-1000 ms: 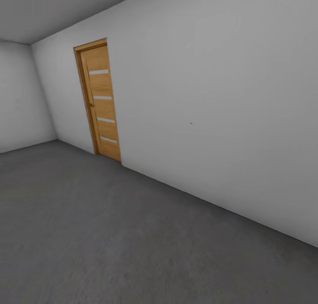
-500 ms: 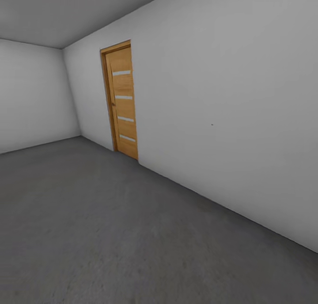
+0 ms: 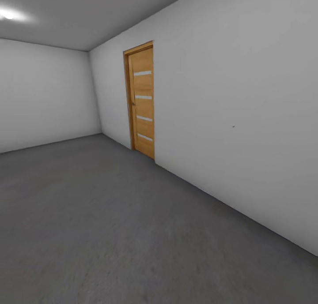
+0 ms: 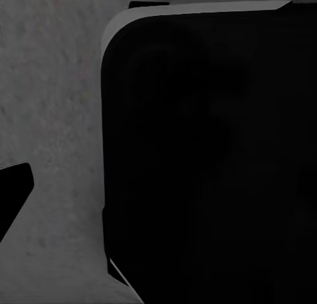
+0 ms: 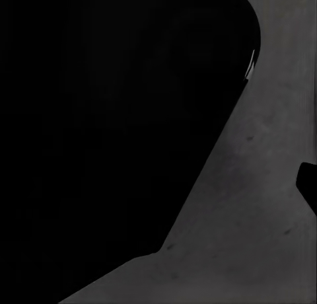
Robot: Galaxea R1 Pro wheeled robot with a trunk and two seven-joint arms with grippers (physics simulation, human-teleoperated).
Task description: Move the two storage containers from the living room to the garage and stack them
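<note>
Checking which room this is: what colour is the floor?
Dark grey, mottled concrete floor, best seen in the head view.

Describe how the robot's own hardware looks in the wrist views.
Left wrist view: a large matte black panel with a rounded corner and thin pale grey rim, plus a black wedge. Right wrist view: a similar black bulk and a small black tab. Which parts these are is unclear.
</note>
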